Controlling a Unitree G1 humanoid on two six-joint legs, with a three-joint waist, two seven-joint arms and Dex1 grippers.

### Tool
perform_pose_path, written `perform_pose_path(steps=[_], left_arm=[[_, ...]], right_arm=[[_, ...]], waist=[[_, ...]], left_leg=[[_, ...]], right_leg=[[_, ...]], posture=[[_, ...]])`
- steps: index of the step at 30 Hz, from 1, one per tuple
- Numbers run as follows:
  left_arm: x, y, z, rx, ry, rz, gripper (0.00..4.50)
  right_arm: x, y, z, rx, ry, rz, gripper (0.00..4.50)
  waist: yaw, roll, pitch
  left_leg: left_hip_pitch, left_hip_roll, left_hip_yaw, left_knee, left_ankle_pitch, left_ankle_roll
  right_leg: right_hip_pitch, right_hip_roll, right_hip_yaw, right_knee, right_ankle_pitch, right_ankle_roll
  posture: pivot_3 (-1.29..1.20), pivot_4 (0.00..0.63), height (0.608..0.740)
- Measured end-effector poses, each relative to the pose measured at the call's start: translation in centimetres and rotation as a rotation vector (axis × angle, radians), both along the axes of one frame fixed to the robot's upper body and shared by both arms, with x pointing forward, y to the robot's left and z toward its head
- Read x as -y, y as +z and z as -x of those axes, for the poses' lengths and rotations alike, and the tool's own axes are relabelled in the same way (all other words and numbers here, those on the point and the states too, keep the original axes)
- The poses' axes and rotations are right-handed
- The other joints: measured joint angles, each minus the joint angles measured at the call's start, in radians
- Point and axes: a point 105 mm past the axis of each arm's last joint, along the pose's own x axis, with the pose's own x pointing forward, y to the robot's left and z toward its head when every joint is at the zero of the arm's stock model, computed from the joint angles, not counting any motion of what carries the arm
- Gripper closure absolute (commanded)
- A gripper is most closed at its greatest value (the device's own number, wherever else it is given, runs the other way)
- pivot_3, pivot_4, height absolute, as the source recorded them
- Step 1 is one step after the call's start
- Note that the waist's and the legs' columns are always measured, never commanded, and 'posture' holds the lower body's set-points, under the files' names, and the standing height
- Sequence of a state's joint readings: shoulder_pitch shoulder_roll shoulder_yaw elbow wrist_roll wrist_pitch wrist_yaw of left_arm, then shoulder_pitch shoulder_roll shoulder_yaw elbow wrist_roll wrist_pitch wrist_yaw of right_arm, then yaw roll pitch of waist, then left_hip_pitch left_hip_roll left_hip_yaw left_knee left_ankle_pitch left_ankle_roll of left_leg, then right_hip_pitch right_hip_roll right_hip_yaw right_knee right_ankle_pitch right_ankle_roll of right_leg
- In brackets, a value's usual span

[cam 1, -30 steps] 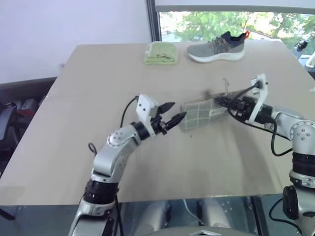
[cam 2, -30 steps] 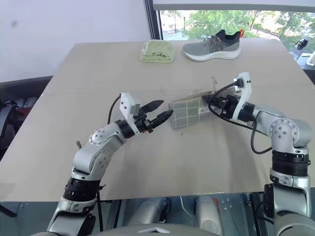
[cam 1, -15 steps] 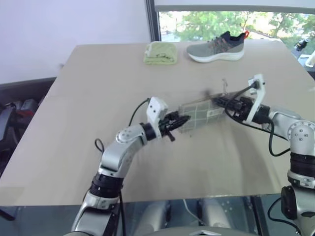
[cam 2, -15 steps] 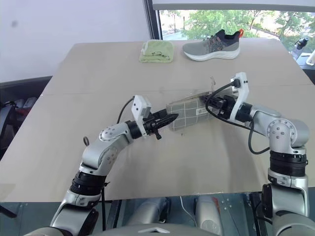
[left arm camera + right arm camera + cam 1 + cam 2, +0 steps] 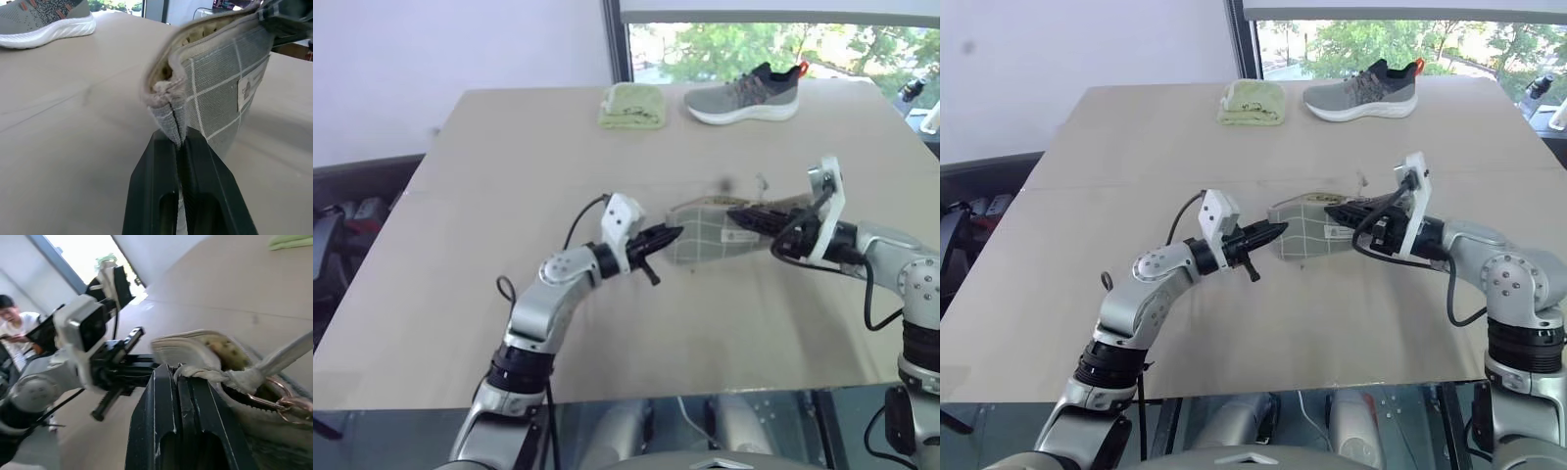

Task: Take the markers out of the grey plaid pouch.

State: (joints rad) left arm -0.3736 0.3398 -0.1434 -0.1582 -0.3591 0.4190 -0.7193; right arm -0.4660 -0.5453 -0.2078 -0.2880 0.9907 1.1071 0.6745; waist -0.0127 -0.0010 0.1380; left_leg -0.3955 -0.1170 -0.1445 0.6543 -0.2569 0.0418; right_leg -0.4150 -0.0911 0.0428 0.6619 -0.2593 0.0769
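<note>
Two grippers held the grey plaid pouch point(image 5: 710, 231) stretched between them above the middle of the tabletop point(image 5: 509, 147): the left gripper point(image 5: 671, 236) pinched shut on one end seam, the right gripper point(image 5: 1332, 209) clamped on the rim by the zipper pull point(image 5: 274, 401). The soft woven fabric with white grid lines gaped over tan dotted lining; no markers showed. Thin seam cloth could slip free under tension, dropping the pouch. A shoe point(image 5: 744, 93) and a folded yellow-green cloth point(image 5: 632, 105) lay along the far edge.

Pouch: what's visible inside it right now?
Through the pouch's gaping top edge, tan dotted lining shows. No markers are visible; the fabric walls cover the deeper interior. The left claw pinches an end and the right claw the rim.
</note>
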Motion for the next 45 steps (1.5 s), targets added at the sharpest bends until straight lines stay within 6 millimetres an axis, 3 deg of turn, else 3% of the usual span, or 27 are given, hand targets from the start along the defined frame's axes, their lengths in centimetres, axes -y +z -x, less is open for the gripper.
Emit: perform_pose_path(steps=[7,12,15,17,19,21,22,23,27,30,35,38,39,41,44,45], left_arm=[[-2.5,0.5,1.0,0.125,0.016,-0.127,4.29],[-3.1,1.4,1.1,0.201,0.042,-0.166,4.29],[-3.6,1.9,1.1,0.245,0.079,-0.172,4.29],[-3.6,1.9,1.2,0.25,0.084,-0.175,4.29],[-3.5,2.0,1.4,0.263,0.08,-0.17,4.29],[-4.1,1.7,1.5,0.265,0.095,-0.186,4.29],[-4.3,1.5,1.5,0.26,0.103,-0.196,4.29],[-4.4,1.4,1.4,0.259,0.104,-0.199,4.29],[-3.9,1.9,1.3,0.281,0.09,-0.197,4.29],[-4.0,1.9,1.2,0.283,0.093,-0.198,4.29],[-4.1,1.7,1.1,0.272,0.1,-0.203,4.29],[-4.3,1.6,0.9,0.256,0.107,-0.196,3.67],[-4.4,1.6,0.8,0.251,0.112,-0.197,3.08],[-4.5,1.4,0.7,0.243,0.116,-0.198,2.4],[-4.5,1.5,0.6,0.24,0.116,-0.188,1.03],[-4.5,1.7,0.5,0.243,0.121,-0.183,1.03]], right_arm=[[-0.8,-1.1,0.1,-0.028,0.012,0.03,4.5],[-0.8,-1.0,-0.1,-0.015,-0.002,0.027,4.5],[-0.2,-1.1,-1.4,-0.006,-0.093,0.001,4.5],[2.2,-1.1,-4.0,-0.059,-0.261,-0.077,4.5],[7.3,-1.8,-7.7,-0.139,-0.562,-0.136,4.5],[12.0,-2.4,-9.0,-0.193,-0.785,-0.19,4.5],[12.1,-2.5,-9.0,-0.199,-0.788,-0.198,4.5],[11.9,-2.5,-8.9,-0.201,-0.78,-0.198,4.5],[7.5,-2.4,-8.6,-0.179,-0.631,-0.172,4.5],[6.8,-2.6,-7.9,-0.165,-0.589,-0.156,4.5],[4.1,-1.8,-5.3,-0.096,-0.374,-0.119,4.5],[2.8,-0.5,-3.8,-0.046,-0.249,-0.128,4.5],[2.2,0.1,-3.1,-0.028,-0.198,-0.143,4.5],[1.1,1.0,-1.8,0.0,-0.105,-0.156,4.5],[-0.6,2.1,1.4,0.045,0.101,-0.124,4.5],[-0.5,1.5,2.3,0.029,0.145,-0.089,4.5]], waist=[[0.0,0.0,0.0],[0.004,0.0,0.0],[0.001,0.0,0.0],[0.002,-0.001,0.0],[0.005,-0.001,0.0],[0.015,-0.001,0.0],[0.012,-0.001,0.0],[0.007,0.0,0.0],[-0.025,0.0,0.0],[-0.023,0.0,0.0],[-0.022,0.0,0.0],[-0.022,0.0,0.0],[-0.022,0.0,0.0],[-0.023,0.0,0.0],[-0.018,0.0,0.0],[-0.011,-0.001,0.0]], left_leg=[[0.0,0.0,0.0,0.0,0.0,0.0],[0.0,0.0,0.0,0.0,0.0,0.0],[0.0,0.0,0.0,-0.001,0.0,0.0],[0.0,-0.001,0.0,0.0,0.0,0.0],[0.001,-0.002,0.0,-0.001,0.0,0.0],[0.0,-0.001,0.0,-0.002,0.0,0.0],[0.0,0.0,0.0,-0.002,0.0,0.0],[0.0,0.0,0.0,-0.003,0.0,0.0],[0.0,0.002,0.002,-0.002,0.0,0.0],[0.0,0.001,0.001,-0.001,0.0,0.0],[0.0,0.001,0.001,-0.001,0.0,0.0],[0.0,0.001,0.0,-0.001,0.0,0.0],[0.0,0.001,0.0,-0.001,0.0,0.0],[0.0,0.001,0.0,-0.001,0.0,0.0],[0.0,0.001,0.0,-0.001,0.0,0.0],[0.0,0.001,-0.001,-0.001,0.0,0.0]], right_leg=[[0.0,0.0,0.0,-0.001,0.0,0.0],[0.0,-0.001,0.0,-0.001,0.0,0.0],[0.0,0.0,0.0,-0.001,0.0,0.0],[0.0,0.0,0.0,0.0,0.0,0.0],[0.001,0.001,0.0,0.0,0.0,0.0],[0.0,0.002,-0.001,-0.001,0.0,0.0],[-0.001,0.001,0.0,-0.001,0.0,0.0],[-0.001,0.001,0.001,-0.001,0.0,0.0],[-0.002,0.001,0.002,0.0,0.0,0.0],[-0.001,0.001,0.001,0.0,0.0,0.0],[-0.001,0.001,0.001,0.0,0.0,0.0],[-0.001,0.001,0.001,0.0,0.0,0.0],[-0.001,0.001,0.001,0.0,0.0,0.0],[-0.001,0.001,0.001,0.0,0.0,0.0],[0.0,0.001,0.0,-0.001,0.0,0.0],[0.0,0.001,-0.001,-0.001,0.0,0.0]], posture=[[0.0,0.15,0.74],[0.0,0.15,0.74],[0.0,0.15,0.74],[0.0,0.15,0.74],[0.0,0.15,0.74],[0.0,0.15,0.74],[0.0,0.15,0.74],[0.0,0.15,0.74],[0.0,0.15,0.74],[0.0,0.15,0.74],[0.0,0.15,0.74],[0.0,0.15,0.74],[0.0,0.15,0.74],[0.0,0.15,0.74],[0.0,0.15,0.74],[0.0,0.15,0.74]])
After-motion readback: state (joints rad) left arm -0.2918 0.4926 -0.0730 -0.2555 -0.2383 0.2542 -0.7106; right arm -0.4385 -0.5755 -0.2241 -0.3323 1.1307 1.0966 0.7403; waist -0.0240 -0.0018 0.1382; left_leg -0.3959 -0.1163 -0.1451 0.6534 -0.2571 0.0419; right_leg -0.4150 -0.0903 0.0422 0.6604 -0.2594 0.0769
